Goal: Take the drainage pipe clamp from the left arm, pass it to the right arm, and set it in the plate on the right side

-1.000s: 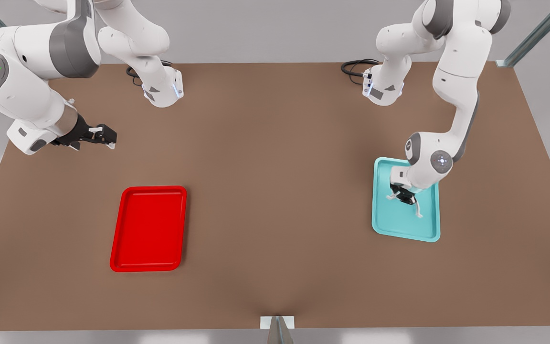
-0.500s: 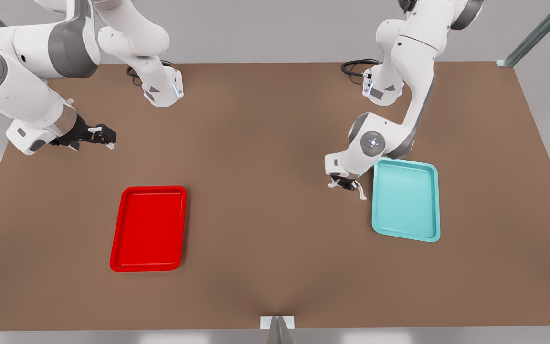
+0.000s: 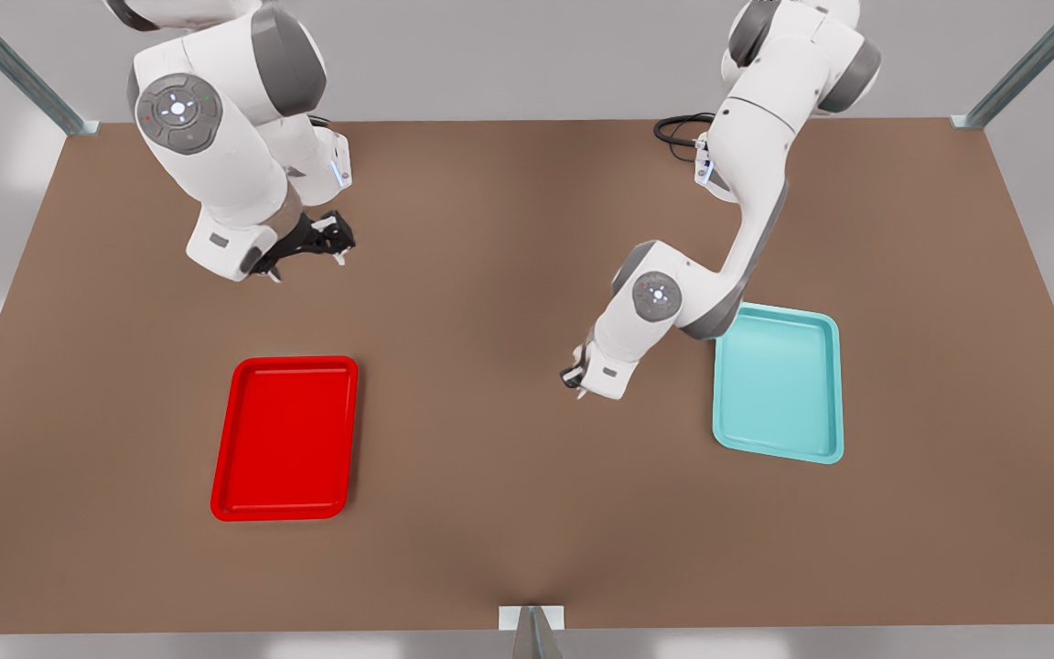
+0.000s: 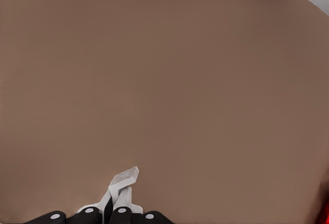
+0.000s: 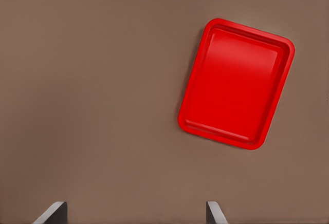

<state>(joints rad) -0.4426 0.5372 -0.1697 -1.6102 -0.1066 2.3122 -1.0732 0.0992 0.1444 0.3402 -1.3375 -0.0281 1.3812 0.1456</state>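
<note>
The left arm [image 3: 747,183] reaches in from the far edge on the front view's right. Its end effector [image 3: 575,375] hangs above the bare brown surface [image 3: 490,275] between the two trays, just beside the teal tray [image 3: 779,384] and well apart from the plate [image 3: 285,439].

In the left wrist view the left end effector [image 4: 110,206] has its black fingers [image 4: 122,212] drawn in close together. They pinch the drainage pipe clamp [image 4: 123,182] between them. The thin white strap pokes out past the fingertips, and one flat tab is the part farthest from the fingers (the rest of the strap is tucked between the pads and hard to trace). The clamp is held clear above the surface and lies in neither tray.

The right arm [image 3: 225,137] stands on the front view's left. Its end effector [image 3: 330,243] is up over the surface near that arm's base, on the far side of the plate and apart from it. In the right wrist view the right end effector [image 5: 134,215] has its two fingers [image 5: 54,212] spread wide with nothing between them. Below and beyond it is the red plate [image 5: 236,80] with its raised rim, lying flat on the surface with nothing in it. The two end effectors are well apart from each other.
</note>
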